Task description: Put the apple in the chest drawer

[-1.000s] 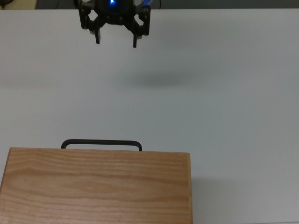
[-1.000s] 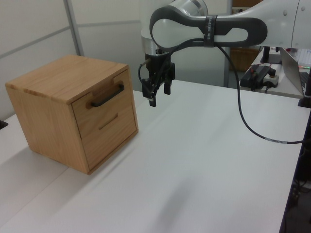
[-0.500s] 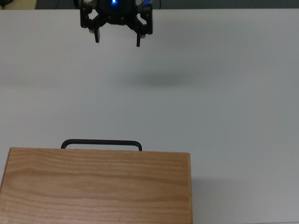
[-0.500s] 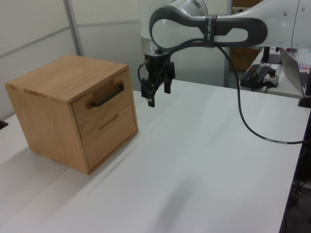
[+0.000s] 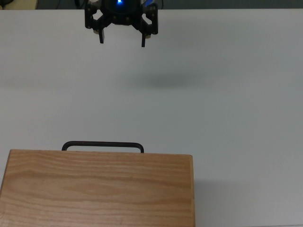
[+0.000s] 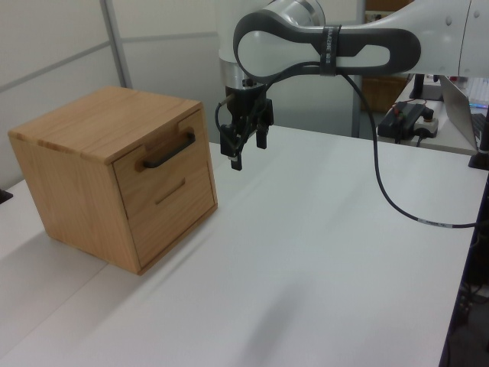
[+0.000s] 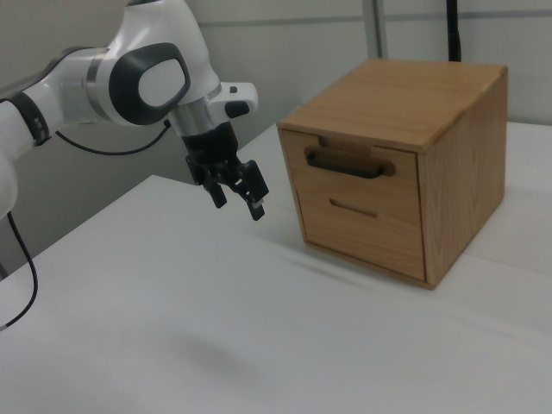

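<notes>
The chest drawer shows us only its black handle at the chest's edge in the top view, the end effector hovering open and empty above the table; our left view finds the drawer closed, and our right view agrees.

The gripper hangs above the table, fingers spread, nothing between them. In the top view, the chest sits well below it at the bottom left, the drawer shut, its handle on the side facing the gripper.
</notes>
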Action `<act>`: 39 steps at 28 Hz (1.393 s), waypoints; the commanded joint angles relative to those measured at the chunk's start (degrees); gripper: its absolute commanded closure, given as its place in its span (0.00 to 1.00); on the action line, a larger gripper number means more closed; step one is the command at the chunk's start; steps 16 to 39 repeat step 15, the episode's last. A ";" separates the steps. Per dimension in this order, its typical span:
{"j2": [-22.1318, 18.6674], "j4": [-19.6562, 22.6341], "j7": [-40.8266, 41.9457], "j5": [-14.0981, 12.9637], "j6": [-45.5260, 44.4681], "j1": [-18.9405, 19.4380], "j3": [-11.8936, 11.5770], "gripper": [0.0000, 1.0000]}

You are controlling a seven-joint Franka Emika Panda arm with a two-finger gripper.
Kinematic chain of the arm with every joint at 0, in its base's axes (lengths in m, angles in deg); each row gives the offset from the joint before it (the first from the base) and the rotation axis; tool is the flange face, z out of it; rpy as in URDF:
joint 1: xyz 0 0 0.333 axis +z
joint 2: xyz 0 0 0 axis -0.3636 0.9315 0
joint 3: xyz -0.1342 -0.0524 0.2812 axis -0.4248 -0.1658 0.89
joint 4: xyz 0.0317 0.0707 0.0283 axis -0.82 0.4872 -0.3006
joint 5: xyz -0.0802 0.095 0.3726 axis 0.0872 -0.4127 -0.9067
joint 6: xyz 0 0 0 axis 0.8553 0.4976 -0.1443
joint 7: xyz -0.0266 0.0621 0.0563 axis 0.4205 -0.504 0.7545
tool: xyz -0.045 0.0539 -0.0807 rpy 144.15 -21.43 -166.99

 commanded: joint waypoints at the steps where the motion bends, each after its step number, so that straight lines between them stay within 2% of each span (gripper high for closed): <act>1: -0.46 -0.13 -0.33 -0.43 -1.24 0.23 0.02 0.00; 39: -0.73 -0.13 -0.16 -0.26 -0.98 0.31 -0.41 0.00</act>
